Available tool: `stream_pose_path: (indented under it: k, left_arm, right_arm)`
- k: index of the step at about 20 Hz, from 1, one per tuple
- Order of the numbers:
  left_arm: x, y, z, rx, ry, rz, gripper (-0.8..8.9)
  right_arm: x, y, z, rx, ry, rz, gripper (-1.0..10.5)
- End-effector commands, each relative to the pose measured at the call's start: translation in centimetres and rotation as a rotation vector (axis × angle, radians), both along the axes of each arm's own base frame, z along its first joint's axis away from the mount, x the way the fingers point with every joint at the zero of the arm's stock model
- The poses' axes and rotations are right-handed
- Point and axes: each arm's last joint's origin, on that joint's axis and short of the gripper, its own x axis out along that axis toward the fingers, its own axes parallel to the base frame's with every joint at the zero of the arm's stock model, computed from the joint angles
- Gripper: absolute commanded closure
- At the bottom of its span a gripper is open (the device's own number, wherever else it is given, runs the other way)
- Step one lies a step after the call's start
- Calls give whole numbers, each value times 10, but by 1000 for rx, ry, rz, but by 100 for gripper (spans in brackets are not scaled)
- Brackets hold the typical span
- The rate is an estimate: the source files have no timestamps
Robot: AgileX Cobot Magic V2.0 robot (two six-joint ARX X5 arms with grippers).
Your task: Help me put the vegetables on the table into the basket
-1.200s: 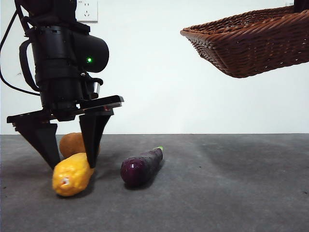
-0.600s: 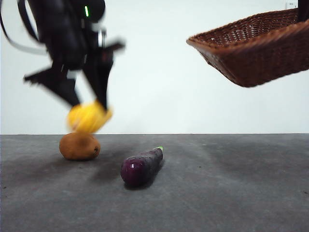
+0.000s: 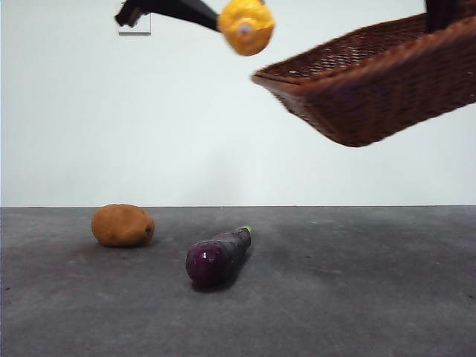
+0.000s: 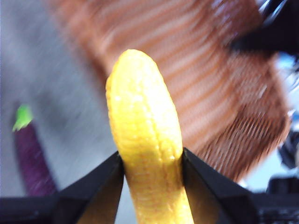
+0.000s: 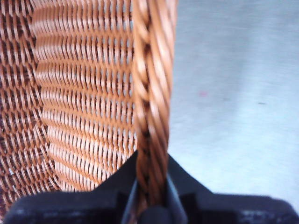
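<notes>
we have the left gripper (image 4: 152,161) pinching the bumpy yellow vegetable (image 3: 246,26) between its two jaws, high above the table (image 3: 357,297) and just beside the raised rim of the wicker basket (image 3: 372,89), not yet over its opening. the left wrist view shows the basket's weave behind the yellow vegetable's tip, blurred.

the right gripper (image 5: 150,186) is clamped on the basket's braided rim, holding the whole basket in the air, tilted with its near edge lower; it is not resting on the table at all.

as for progress, we judge that nothing is in the basket yet as far as we can see, though its inside is only partly visible. the yellow vegetable is the first on its way. two remain on the table: the brown potato (image 3: 123,224) toward the left edge, and the dark purple eggplant (image 3: 217,256) with its green stem nearer the middle, lying well apart from the potato.

between the yellow vegetable and the basket's opening we see only the basket's own rim to clear. a white wall socket (image 3: 134,24) sits on the wall behind the left arm, well out of the way. the table under the basket carries nothing we can see.
</notes>
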Motion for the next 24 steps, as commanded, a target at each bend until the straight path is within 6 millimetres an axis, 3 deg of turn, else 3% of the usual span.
stream_pose_path:
  k: [1,7,8,11,12,17,21,24]
  left_arm:
    - [2,-10,0,-46,2,35,822]
    - [7,-14,-7,-9,28,169,809]
    - [8,-13,-9,-1,38,195,763]
    - [9,-14,-12,14,51,206,414]
    - [9,-14,-12,10,57,216,343]
    - [9,-10,-7,7,25,235,333]
    - [0,13,14,49,-120,276,333]
    - [0,39,10,250,-134,398,333]
  right_arm:
    - [-8,16,-2,6,37,27,956]
    - [-24,51,-2,-30,30,94,956]
    - [-26,55,-2,-27,31,107,956]
    - [-32,66,-2,-24,34,140,956]
    - [-33,67,-2,-24,34,141,956]
    - [-31,64,-2,-116,-14,100,956]
    - [-20,44,-2,-172,-34,45,955]
    - [-9,20,-2,-182,-29,-32,955]
